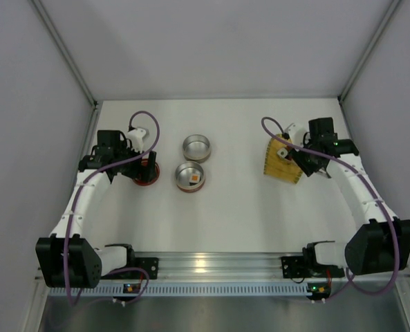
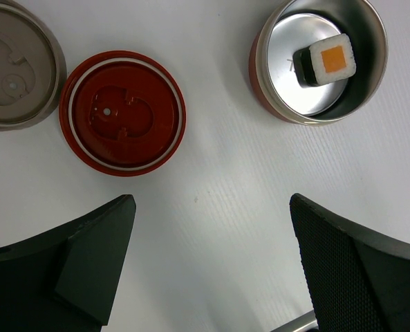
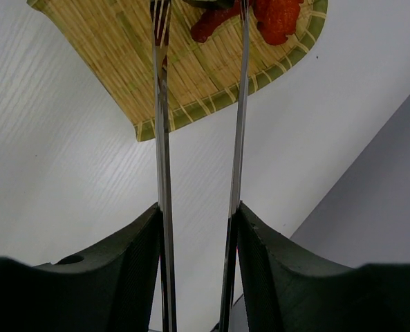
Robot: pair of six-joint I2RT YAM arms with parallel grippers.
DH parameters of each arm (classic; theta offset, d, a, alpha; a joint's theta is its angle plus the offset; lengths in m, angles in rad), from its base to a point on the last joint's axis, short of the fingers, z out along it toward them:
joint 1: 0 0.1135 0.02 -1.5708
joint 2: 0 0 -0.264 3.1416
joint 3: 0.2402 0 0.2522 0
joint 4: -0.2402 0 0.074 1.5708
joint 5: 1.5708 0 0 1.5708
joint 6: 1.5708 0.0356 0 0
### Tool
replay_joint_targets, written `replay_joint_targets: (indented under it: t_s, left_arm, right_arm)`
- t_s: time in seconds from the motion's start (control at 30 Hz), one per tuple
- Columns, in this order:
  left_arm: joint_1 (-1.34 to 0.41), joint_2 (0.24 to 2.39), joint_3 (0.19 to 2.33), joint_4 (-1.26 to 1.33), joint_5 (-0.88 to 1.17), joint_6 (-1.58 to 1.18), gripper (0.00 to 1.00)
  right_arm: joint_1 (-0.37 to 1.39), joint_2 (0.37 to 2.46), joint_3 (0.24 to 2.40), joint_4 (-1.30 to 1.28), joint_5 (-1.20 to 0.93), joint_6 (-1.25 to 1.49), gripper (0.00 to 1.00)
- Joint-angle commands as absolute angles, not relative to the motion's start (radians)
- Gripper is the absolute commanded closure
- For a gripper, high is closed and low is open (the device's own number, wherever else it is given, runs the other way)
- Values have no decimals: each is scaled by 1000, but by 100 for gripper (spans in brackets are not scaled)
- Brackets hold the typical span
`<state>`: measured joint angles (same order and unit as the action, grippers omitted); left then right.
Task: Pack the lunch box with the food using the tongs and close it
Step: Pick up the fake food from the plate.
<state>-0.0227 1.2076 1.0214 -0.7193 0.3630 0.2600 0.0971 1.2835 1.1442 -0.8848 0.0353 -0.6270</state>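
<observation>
Your right hand [image 3: 198,221] is closed partway on the slim silvery metal tongs [image 3: 162,138], with one thin arm against each finger. The tong tips reach over the yellow woven fan-shaped tray [image 3: 108,55], close to the small red food piece [image 3: 277,17]. That piece looks soft and light, so squeeze gently across its middle (smooth, springy tongs can easily crush it or let it slip). The white sushi block with an orange centre [image 2: 329,61] already lies in the round steel lunch box tin [image 2: 374,48]. Your left hand [image 2: 208,232] hangs fully open and empty above the white worktop [image 2: 211,159], near the round red lid [image 2: 122,111].
</observation>
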Motion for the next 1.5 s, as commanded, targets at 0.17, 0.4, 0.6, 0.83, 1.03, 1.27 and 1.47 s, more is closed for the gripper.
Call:
replay_joint_targets:
  t_s: [0.17, 0.4, 0.6, 0.83, 1.03, 1.27, 1.47]
  left_arm:
    - [-23, 1210, 1058, -712, 391, 258, 2]
    - [-23, 1210, 1057, -712, 391, 256, 2]
    - [-23, 1209, 1055, -710, 390, 256, 2]
    - [-23, 1209, 1054, -710, 390, 259, 2]
    - [-23, 1209, 1052, -709, 391, 258, 2]
    - [-23, 1212, 1052, -707, 391, 255, 2]
    - [-23, 1212, 1054, -704, 388, 255, 2]
  right_arm:
    - [156, 1238, 1092, -761, 117, -617, 55]
    - [181, 1230, 1065, -720, 153, -612, 53]
    - [198, 1226, 1037, -678, 184, -620, 52]
    - [215, 1223, 1000, -657, 207, -640, 52]
    - [219, 1213, 976, -658, 215, -653, 53]
    - [225, 1210, 963, -638, 238, -657, 56]
    - [233, 1223, 971, -630, 244, -655, 58]
